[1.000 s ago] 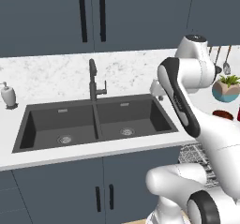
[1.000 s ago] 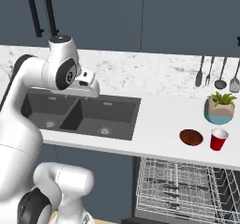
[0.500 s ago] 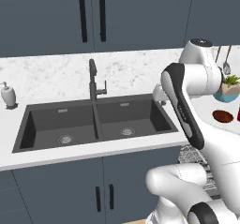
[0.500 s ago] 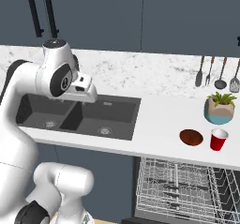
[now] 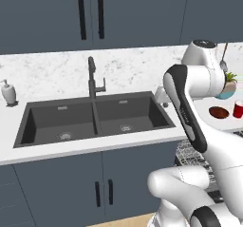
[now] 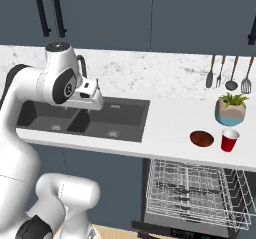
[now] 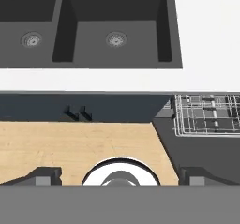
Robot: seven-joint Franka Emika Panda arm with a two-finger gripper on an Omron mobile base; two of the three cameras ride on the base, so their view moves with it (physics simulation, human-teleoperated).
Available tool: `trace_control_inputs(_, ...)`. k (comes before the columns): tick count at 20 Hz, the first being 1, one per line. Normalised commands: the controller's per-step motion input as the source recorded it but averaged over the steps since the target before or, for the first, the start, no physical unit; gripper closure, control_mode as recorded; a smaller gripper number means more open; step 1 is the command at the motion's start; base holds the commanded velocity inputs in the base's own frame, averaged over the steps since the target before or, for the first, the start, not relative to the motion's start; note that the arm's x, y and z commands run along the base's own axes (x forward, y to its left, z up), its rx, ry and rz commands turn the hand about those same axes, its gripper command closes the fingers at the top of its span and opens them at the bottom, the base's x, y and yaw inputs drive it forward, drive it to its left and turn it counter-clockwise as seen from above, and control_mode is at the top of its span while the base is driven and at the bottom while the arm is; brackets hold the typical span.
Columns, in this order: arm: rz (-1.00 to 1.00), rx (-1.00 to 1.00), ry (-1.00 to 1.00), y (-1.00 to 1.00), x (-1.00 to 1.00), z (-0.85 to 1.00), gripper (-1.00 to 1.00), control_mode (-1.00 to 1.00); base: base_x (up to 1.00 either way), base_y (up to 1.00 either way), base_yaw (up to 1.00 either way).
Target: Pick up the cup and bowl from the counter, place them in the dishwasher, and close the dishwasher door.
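The small red cup (image 6: 230, 140) (image 5: 238, 109) stands on the white counter (image 6: 170, 123) at the far right. The dark reddish-brown bowl (image 6: 202, 138) (image 5: 219, 112) lies just left of the cup. My gripper (image 6: 96, 102) (image 5: 163, 99) hangs over the floor in front of the sink, far left of both. Its fingertips (image 7: 45, 176) are spread wide with nothing between them. Under the counter the dishwasher's white wire rack (image 6: 197, 188) (image 7: 208, 115) is pulled out. The dishwasher door (image 6: 190, 229) is folded down, open.
A teal-and-tan plant pot (image 6: 231, 110) stands right behind the cup and bowl. Utensils (image 6: 231, 73) hang on the wall above it. The dark double sink (image 5: 95, 119) with its faucet (image 5: 92, 79) is ahead of the hand. A soap dispenser (image 5: 8, 92) stands far left.
The upper arm has leaned a little to the right and the hand has dipped slightly in front of the sink. Cup and bowl have stayed put.
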Motion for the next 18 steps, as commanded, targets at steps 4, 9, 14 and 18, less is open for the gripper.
trace_control_inputs(4,0.0,0.0,0.0,0.0,0.0,0.0,-1.0,1.0,-0.53,0.0,-0.11)
trace_control_inputs(9,0.0,0.0,0.0,0.0,0.0,0.0,-1.0,1.0,-0.12,0.11,-0.25)
trace_control_inputs(14,0.0,0.0,0.0,0.0,0.0,0.0,-1.0,1.0,0.08,0.24,-0.37)
trace_control_inputs(18,0.0,0.0,0.0,0.0,0.0,0.0,-1.0,1.0,0.17,0.21,-0.38)
